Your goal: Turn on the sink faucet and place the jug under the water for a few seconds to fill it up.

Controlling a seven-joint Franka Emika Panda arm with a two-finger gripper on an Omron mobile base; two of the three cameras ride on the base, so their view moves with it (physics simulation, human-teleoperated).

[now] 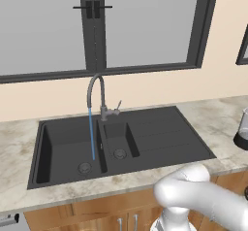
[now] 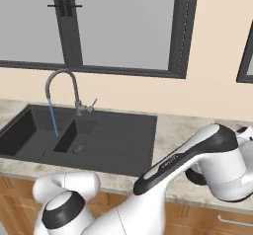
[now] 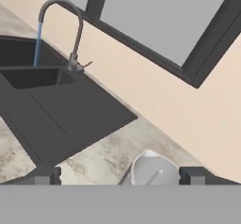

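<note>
Half the jug (image 1: 241,130) cut off

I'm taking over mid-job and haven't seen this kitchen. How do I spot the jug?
Start at the black sink under the window, where the sink faucet is running, and follow the marble counter to its right, past the ribbed drainboard. The jug stands there near the frame edge: a clear glass cylinder on a black base, the one object standing on that stretch of counter.
</note>
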